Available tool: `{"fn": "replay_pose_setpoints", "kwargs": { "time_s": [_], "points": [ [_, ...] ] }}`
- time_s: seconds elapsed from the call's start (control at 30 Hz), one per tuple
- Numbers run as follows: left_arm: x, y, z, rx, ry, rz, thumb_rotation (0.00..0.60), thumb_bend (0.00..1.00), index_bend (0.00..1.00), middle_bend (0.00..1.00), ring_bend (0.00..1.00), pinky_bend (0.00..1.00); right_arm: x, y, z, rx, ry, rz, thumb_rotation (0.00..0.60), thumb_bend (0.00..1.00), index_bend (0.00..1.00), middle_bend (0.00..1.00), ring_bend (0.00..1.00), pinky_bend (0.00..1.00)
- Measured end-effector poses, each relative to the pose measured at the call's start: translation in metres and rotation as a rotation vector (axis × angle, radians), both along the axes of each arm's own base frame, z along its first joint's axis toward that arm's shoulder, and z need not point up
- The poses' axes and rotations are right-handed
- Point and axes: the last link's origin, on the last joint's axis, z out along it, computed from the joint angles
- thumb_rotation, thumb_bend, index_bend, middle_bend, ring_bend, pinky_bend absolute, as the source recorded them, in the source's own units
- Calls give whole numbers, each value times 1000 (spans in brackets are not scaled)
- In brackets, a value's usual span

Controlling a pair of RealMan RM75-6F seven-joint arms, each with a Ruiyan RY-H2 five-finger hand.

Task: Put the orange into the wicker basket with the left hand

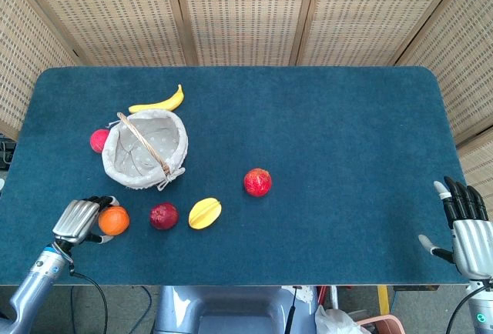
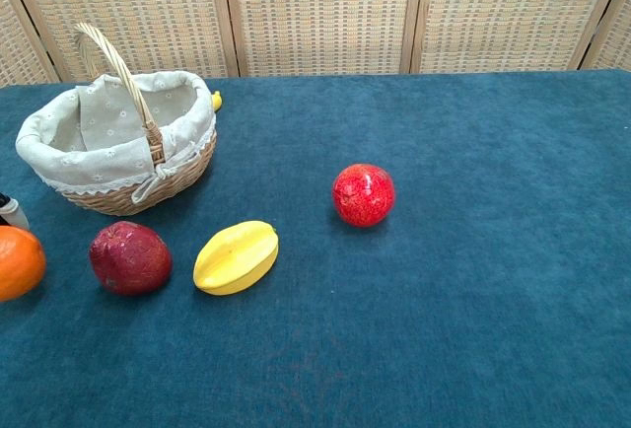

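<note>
At the near left corner of the desk [image 1: 323, 118], the left hand [image 1: 77, 221] sits right against the orange [image 1: 115, 220], its fingers [image 1: 98, 202] curling around the fruit's far side; whether they truly grip it I cannot tell. The orange rests on the blue cloth, just beside a dark red fruit [image 1: 163, 215], with a yellow starfruit [image 1: 205, 212] next along. The wicker basket [image 1: 145, 149], lined in pale cloth, stands a little beyond them, near but apart from the orange. A banana [image 1: 159, 103] lies behind the basket, a small pink-red fruit [image 1: 98, 140] at its left side, and a red pomegranate [image 1: 258, 182] sits alone toward the middle. The right hand [image 1: 468, 230] hangs at the near right edge, fingers spread, holding nothing.
</note>
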Motion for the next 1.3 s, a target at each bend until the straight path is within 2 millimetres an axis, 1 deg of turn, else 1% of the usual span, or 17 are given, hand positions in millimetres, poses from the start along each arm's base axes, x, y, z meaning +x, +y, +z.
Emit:
{"fn": "replay_pose_setpoints", "kwargs": {
  "time_s": [0.13,0.23,0.33,0.37,0.4,0.5,0.6,0.73,0.8,0.83,0.87,0.93,0.97,1.07,1.13,1.23,1.3],
  "points": [
    [3,0,12,35,-59,-9,600,163,641,516,452,546,0,0,-1,3,1,-1,600,0,0,0,0,0],
    [7,1,32,84,-96,-36,600,168,640,517,452,546,0,0,-1,2,1,-3,600,0,0,0,0,0],
    [16,12,61,182,-152,-77,600,170,640,517,452,546,-1,-1,-1,2,1,-9,600,0,0,0,0,0],
    [20,19,71,218,-178,-91,600,171,640,516,452,546,-1,-1,0,1,1,-10,600,0,0,0,0,0],
    [23,24,78,236,-195,-98,600,171,640,517,452,546,-2,-1,0,1,1,-12,600,0,0,0,0,0],
    [33,48,90,264,-221,-110,600,171,640,517,452,546,-2,-3,-1,2,5,-16,600,0,0,0,0,0],
    [43,73,93,254,-227,-107,600,171,640,516,452,546,-2,-5,-3,3,11,-19,600,0,0,0,0,0],
    [55,102,90,236,-229,-93,600,170,634,500,451,525,-3,-7,-3,3,15,-30,600,0,0,0,0,0],
    [58,113,85,239,-227,-87,600,107,537,400,378,433,-4,-8,-4,3,17,-35,600,0,0,0,0,0],
    [59,116,83,240,-227,-85,600,56,404,282,273,340,-5,-8,-4,2,18,-38,600,0,0,0,0,0],
    [60,119,80,235,-228,-79,600,11,239,152,144,243,-5,-8,-4,1,18,-40,600,0,0,0,0,0],
    [60,122,74,210,-224,-64,600,0,48,20,18,126,-5,-8,-3,-1,17,-42,600,0,0,0,0,0],
    [60,122,70,185,-218,-51,600,0,5,0,0,88,-5,-8,-3,-1,16,-42,600,0,0,0,0,0],
    [58,121,61,125,-205,-22,600,0,0,0,0,35,-6,-8,-2,-4,15,-42,600,0,0,0,0,0],
    [57,119,59,116,-218,-16,600,0,0,0,0,10,-6,-8,-2,-4,12,-41,600,0,0,0,0,0],
    [57,116,64,136,-264,-24,600,0,0,0,0,0,-5,-6,0,-7,6,-35,600,0,0,0,0,0],
    [54,109,74,172,-293,-43,600,0,0,0,0,0,-3,-5,0,-7,2,-29,600,0,0,0,0,0]
  ]
}}
